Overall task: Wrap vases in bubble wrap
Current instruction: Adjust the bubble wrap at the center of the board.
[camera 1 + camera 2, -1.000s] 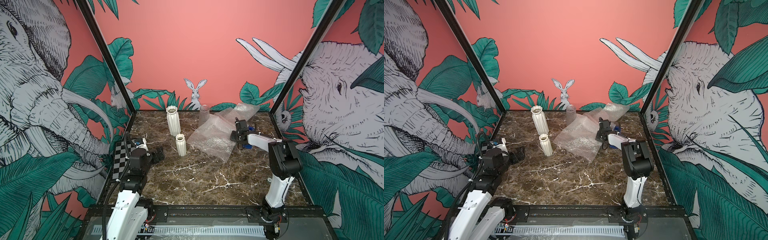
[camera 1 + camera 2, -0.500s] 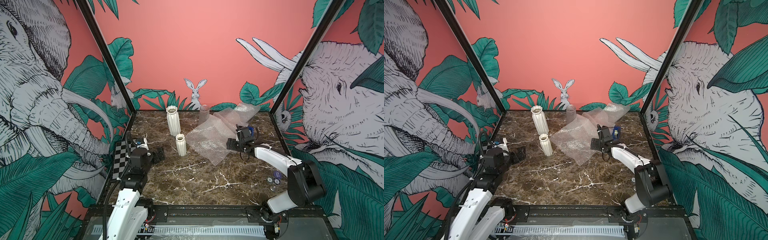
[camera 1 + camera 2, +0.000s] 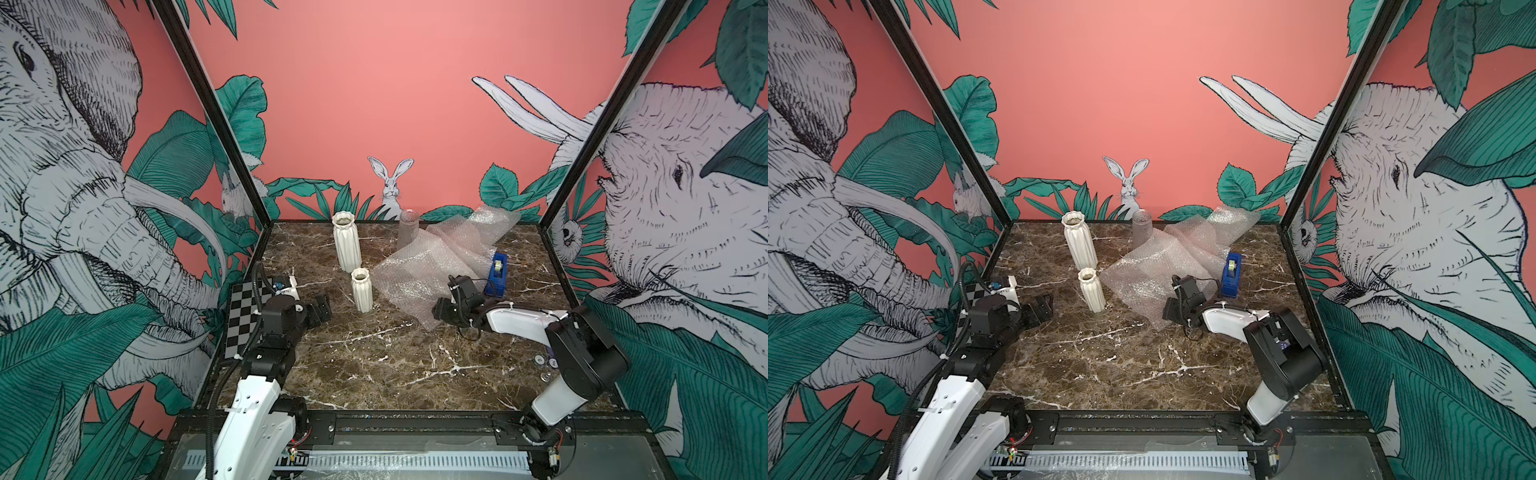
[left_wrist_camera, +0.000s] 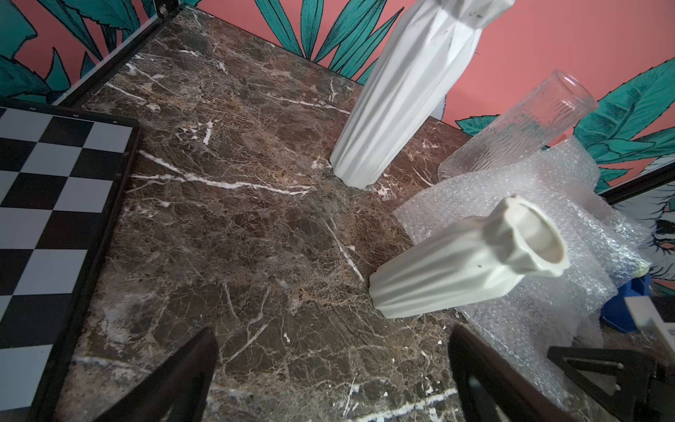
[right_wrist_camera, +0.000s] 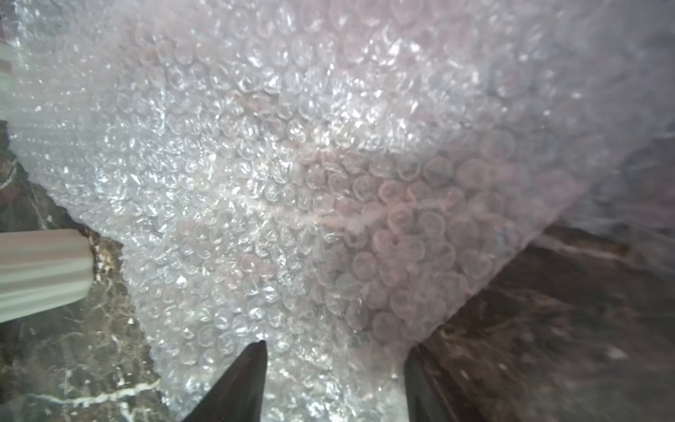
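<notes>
Both top views show a tall white ribbed vase (image 3: 347, 245) (image 3: 1080, 245) upright at the back, a shorter matching vase (image 3: 361, 291) in front of it, and a clear glass vase (image 3: 408, 228) by the back wall. Bubble wrap (image 3: 419, 274) (image 3: 1146, 278) lies in crumpled sheets right of the vases. My right gripper (image 3: 441, 311) rests low at the sheet's near corner. In the right wrist view that gripper (image 5: 336, 346) is open, with bubble wrap (image 5: 292, 164) lying between the parted jaws. My left gripper (image 3: 322, 305) (image 4: 331, 330) hangs open and empty, left of the short vase (image 4: 456, 263).
A blue tape dispenser (image 3: 496, 274) stands right of the bubble wrap, just behind my right wrist. A checkerboard (image 3: 245, 316) leans at the left wall beside my left arm. Small round fittings (image 3: 540, 359) sit near the right arm's elbow.
My right gripper has come forward and leftward, from beside the sheet at the back to its near corner, and its elbow has dropped low. The blue dispenser is now uncovered. The left arm is still.
</notes>
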You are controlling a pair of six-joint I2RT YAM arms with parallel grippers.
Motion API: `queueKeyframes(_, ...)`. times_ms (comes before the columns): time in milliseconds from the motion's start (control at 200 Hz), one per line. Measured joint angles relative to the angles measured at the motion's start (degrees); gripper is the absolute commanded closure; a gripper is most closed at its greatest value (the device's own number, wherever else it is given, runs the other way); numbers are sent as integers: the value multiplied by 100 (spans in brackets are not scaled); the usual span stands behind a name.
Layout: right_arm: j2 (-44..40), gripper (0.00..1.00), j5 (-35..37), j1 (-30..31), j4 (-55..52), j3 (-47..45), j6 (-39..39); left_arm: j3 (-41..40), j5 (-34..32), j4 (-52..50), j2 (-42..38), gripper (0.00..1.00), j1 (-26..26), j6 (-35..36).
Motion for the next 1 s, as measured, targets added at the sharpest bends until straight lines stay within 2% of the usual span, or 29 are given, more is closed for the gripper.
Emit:
queueKeyframes(250, 76, 87, 315, 0, -221, 236, -205, 28, 17, -48, -120, 1, -13, 2)
queueKeyframes(450, -841, 100, 363, 0, -721, 498, -765, 448, 81, -350, -133, 1, -24, 83)
queueKeyframes(630, -1963, 100, 138, 0, -1447, 896, -1305, 1403, 157, -463, 37, 1, -33, 328)
queueKeyframes(760, -2892, 100, -114, 2, -2070, 874, -1469, 1637, 262, -496, 85, 3, -129, 422)
queueKeyframes(885, -3526, 100, -380, 164, -2424, 437, -1355, 1722, 275, -649, 247, 5, -544, 461)
queueKeyframes(1000, -3648, 100, -566, 621, -2643, -280, -1080, 1740, 116, -817, 400, 6, -1189, 507)
